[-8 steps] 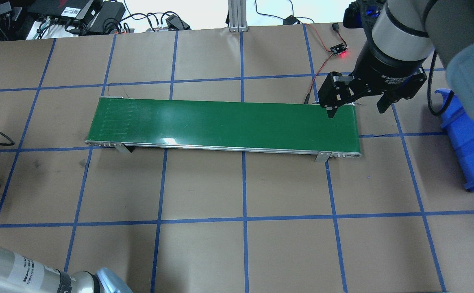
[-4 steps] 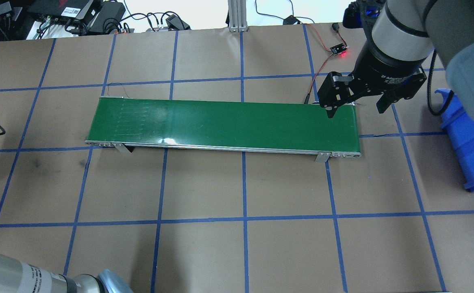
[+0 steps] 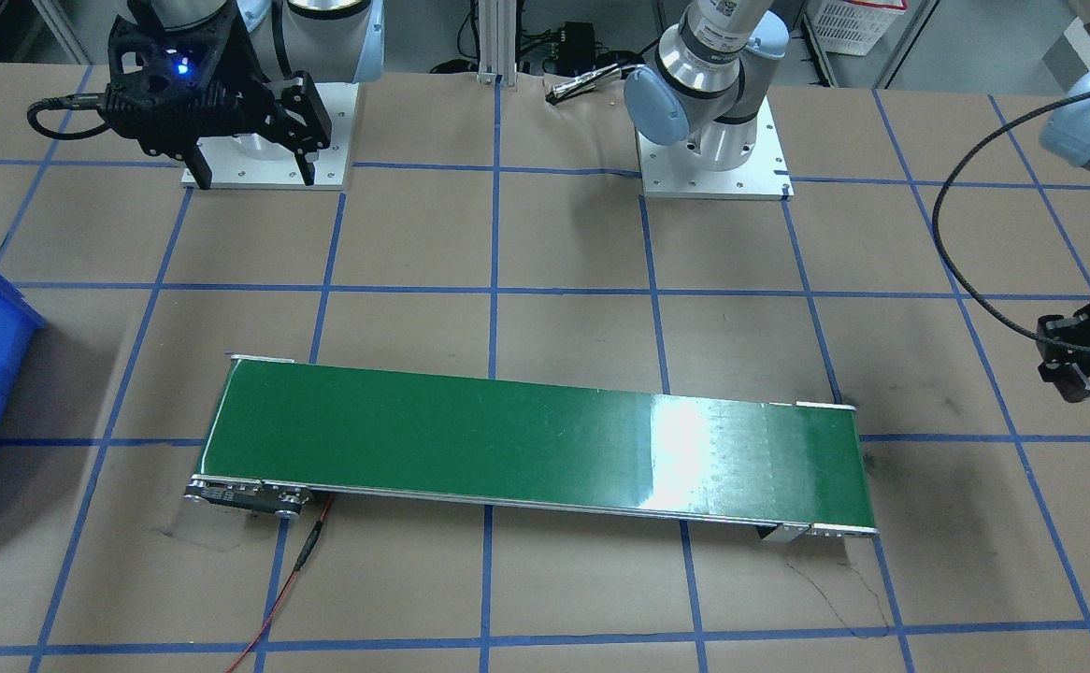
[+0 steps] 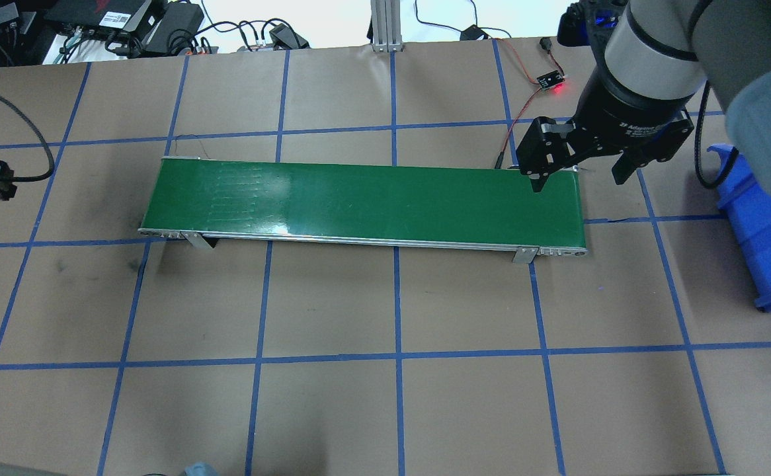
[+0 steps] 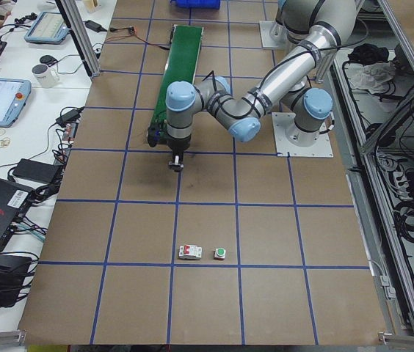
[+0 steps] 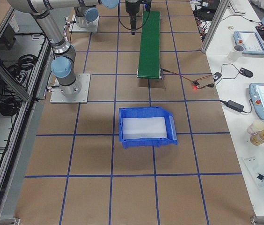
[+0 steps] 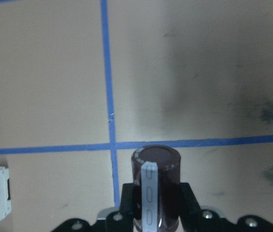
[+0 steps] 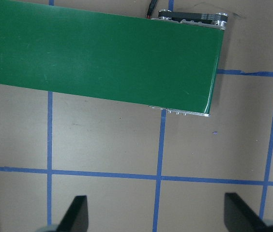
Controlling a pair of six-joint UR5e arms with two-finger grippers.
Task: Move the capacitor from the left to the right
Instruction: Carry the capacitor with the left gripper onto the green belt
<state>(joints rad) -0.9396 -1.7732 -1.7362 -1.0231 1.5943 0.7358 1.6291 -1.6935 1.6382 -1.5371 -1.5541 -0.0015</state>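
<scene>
**A:** Brown-papered bench (image 4: pixel 392 396), blue tape grid. Where's the capacitor (image 7: pixel 156 181)?

**B:** Clamped in the left end effector (image 7: pixel 157 209), flat end facing down, over bare bench off the green belt's (image 4: pixel 359 198) left end. It's probably headed for the belt.

**A:** And farther along?

**B:** The right end effector (image 4: pixel 580 180) hangs with its fingers apart over the belt's right end, likely placed to receive it. A blue bin (image 4: pixel 762 238) sits beyond.

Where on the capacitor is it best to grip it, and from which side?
Grip the capacitor across its round body, coming from one flat end. The left tool holds it that way: fingers on opposite curved sides, flat end pointing outward.
</scene>
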